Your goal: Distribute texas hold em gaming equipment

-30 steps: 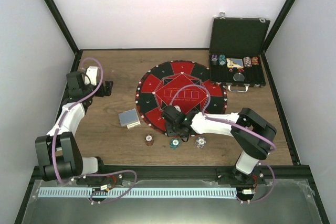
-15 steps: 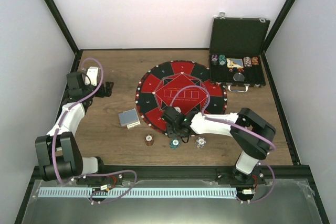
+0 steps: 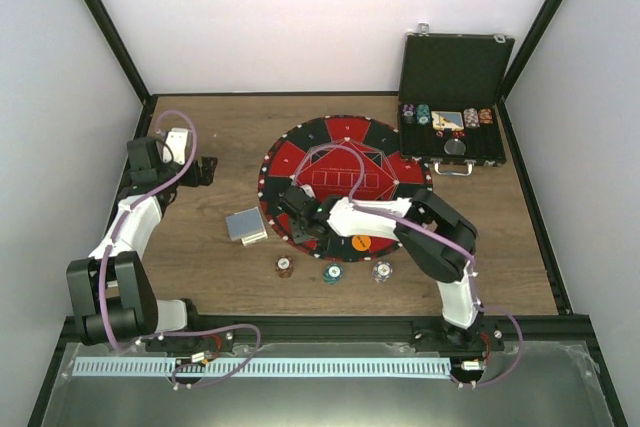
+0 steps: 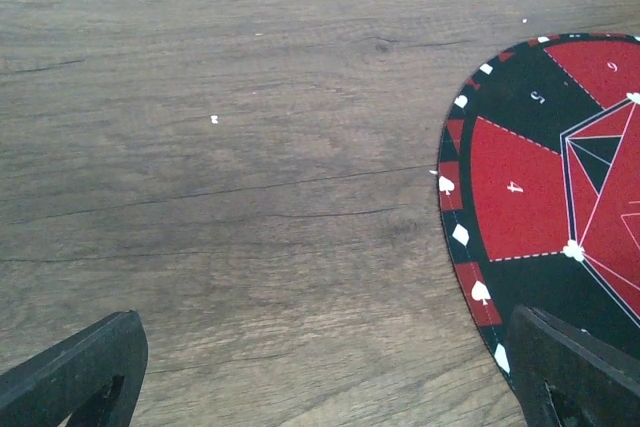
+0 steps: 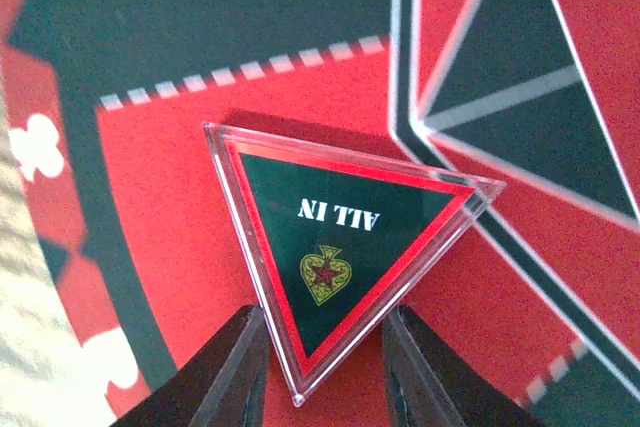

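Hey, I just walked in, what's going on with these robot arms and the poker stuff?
The right claw holds the black triangular All In marker by one corner, low over the left side of the round mat. An orange button lies near the mat's front edge, three stacks of chips sit on the table just in front, and a card deck lies left of the mat. The left claw hangs open above the table, holding nothing.
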Controlling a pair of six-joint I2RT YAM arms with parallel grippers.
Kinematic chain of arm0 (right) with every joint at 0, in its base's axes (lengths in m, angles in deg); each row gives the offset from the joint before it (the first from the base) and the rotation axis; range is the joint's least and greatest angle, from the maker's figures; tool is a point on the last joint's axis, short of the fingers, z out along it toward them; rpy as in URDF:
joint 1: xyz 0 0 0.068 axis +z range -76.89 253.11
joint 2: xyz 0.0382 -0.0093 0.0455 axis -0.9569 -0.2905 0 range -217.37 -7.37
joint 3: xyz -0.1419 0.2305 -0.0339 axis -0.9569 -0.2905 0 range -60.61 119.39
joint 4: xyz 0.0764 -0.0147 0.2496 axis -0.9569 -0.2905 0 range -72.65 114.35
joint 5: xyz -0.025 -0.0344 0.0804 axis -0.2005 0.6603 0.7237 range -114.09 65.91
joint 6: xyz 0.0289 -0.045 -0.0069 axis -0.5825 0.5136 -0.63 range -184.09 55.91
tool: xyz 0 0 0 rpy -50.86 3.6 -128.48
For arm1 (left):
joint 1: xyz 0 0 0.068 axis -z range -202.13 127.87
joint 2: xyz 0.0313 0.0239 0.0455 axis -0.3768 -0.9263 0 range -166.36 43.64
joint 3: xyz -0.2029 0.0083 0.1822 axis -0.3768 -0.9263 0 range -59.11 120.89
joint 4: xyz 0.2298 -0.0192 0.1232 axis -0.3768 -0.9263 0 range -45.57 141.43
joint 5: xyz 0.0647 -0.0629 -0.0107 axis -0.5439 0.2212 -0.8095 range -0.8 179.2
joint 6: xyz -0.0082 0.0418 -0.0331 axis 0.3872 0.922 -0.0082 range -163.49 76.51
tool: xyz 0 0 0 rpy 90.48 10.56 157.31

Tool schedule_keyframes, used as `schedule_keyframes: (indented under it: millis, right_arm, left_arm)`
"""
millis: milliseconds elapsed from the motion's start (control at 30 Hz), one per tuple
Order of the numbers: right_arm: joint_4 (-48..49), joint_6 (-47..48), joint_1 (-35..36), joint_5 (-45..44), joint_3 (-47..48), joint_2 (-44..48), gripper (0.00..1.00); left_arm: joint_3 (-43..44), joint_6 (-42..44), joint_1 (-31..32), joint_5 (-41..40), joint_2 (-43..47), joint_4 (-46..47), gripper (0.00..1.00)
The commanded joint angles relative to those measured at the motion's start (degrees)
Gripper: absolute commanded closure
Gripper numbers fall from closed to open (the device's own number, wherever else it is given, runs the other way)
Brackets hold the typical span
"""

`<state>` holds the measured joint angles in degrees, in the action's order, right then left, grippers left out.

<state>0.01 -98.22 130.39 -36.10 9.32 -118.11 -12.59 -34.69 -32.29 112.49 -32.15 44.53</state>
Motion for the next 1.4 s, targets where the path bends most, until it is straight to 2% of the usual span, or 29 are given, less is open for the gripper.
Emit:
schedule_keyframes:
  millis: [0, 333, 533, 700, 933, 1100, 1367]
  right_arm:
    - [0.43, 5.20, -1.69, -0.86, 7.23, -5.88, 0.68]
    - [-2.55, 12.64, -4.31, 1.65, 23.81, -16.78, 0.68]
    - [-4.86, 12.99, -5.35, 0.93, 25.23, -14.06, 0.64]
    - [-6.66, 11.72, -5.42, 0.49, 18.10, -5.48, 0.45]
    - [-6.85, 7.26, -5.66, -0.29, -2.14, 9.88, 0.31]
    - [-6.48, 4.93, -6.55, -0.19, -13.16, 17.82, 0.29]
    - [-4.26, 5.60, -7.87, 1.21, -16.80, 18.69, 0.31]
  left_arm:
    - [1.67, 0.44, -0.37, 1.35, 0.12, -1.33, 0.00]
    - [1.90, 0.54, -0.80, 2.43, -0.15, -2.37, 0.00]
    - [1.97, 0.72, -1.10, 3.05, -0.13, -3.01, 0.00]
    - [2.30, 0.73, -1.17, 3.25, -0.09, -3.71, 0.00]
    - [2.66, 0.27, -1.27, 4.98, -0.04, -4.17, 0.00]
    - [3.14, 0.49, -1.24, 5.38, -0.36, -5.03, 0.00]
    - [3.51, 0.50, -1.27, 6.10, 0.36, -6.08, 0.00]
